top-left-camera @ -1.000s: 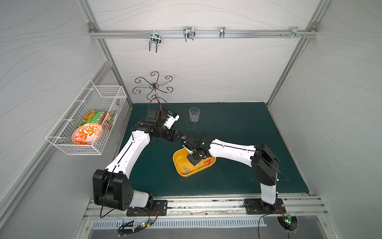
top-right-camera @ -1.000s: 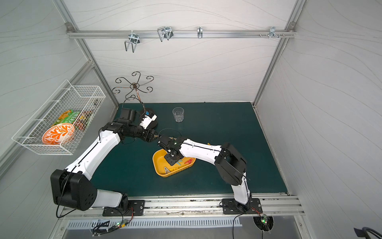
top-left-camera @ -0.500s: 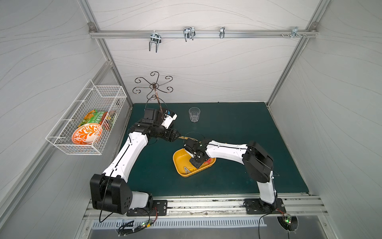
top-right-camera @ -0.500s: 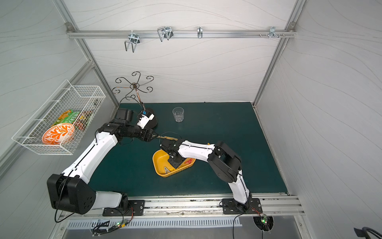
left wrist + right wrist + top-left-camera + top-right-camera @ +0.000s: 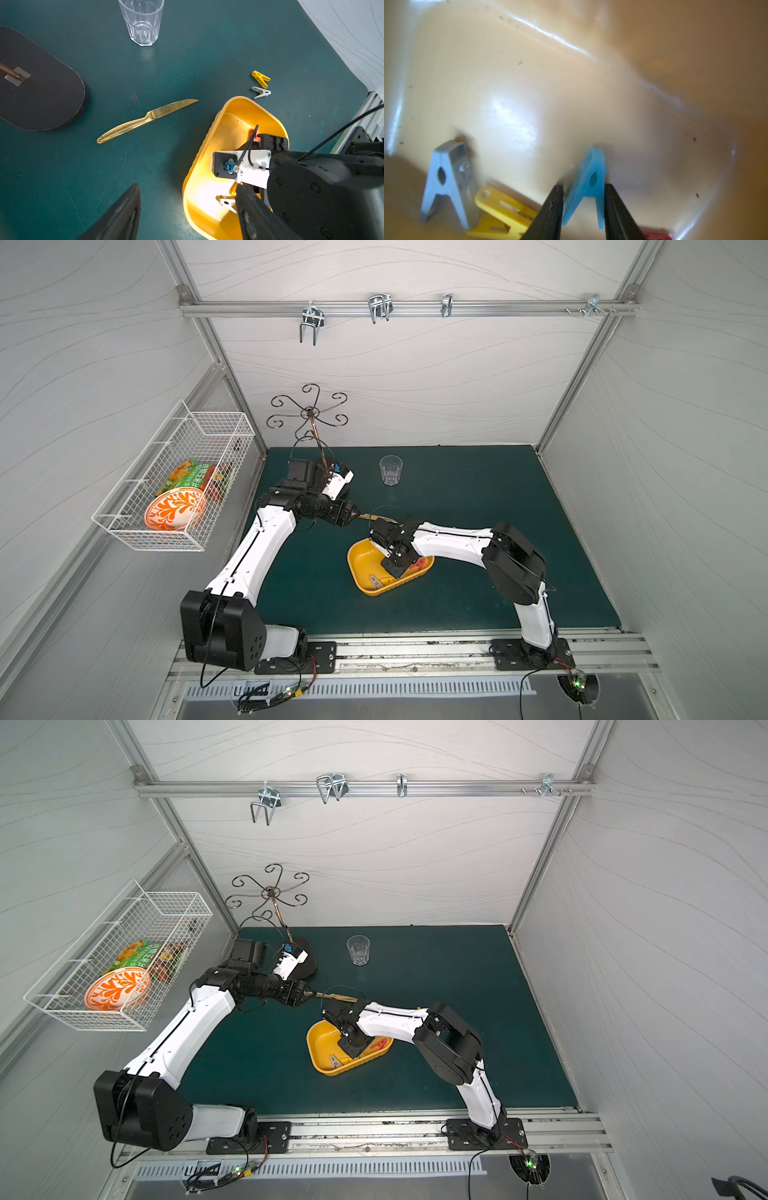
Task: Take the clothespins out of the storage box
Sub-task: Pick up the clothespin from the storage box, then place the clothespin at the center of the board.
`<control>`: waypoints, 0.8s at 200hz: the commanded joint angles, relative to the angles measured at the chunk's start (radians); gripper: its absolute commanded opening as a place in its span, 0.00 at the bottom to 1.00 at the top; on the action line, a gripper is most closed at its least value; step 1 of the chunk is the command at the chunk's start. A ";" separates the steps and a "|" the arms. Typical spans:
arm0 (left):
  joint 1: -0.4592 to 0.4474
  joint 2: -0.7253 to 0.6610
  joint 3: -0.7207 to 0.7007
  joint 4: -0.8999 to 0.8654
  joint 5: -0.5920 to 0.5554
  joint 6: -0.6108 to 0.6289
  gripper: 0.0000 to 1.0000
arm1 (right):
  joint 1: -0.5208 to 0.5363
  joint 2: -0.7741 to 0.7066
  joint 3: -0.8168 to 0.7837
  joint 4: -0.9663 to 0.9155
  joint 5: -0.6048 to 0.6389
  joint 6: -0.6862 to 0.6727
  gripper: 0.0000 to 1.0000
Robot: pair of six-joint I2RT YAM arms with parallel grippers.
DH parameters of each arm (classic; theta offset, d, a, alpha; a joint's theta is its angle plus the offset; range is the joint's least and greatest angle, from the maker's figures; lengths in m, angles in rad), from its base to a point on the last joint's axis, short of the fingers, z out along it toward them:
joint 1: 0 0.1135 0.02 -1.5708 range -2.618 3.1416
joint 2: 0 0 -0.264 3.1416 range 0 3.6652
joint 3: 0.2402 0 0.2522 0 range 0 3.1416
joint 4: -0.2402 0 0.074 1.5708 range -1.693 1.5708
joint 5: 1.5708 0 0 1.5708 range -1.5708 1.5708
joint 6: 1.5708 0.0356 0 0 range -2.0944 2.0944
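Mat (image 5: 478, 497); pkt (image 5: 195, 475) text illegible; R pincer (image 5: 583, 187) astride clothespin (image 5: 591, 176).

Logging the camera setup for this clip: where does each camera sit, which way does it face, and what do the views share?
Top views: high at the front, looking down over the table; left arm and right arm show whole in both top views.
Left wrist: on the left arm, looking down at the knife, glass and storage box; the open left gripper and the right arm's wrist show.
Right wrist: inside the storage box, close on the light blue clothespin flanked by the right gripper.
Shared: the storage box, in every view.
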 commanded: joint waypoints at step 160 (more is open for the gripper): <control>-0.041 -0.005 0.082 -0.243 0.142 0.213 0.74 | -0.380 -0.404 -0.175 -0.091 0.038 0.231 0.27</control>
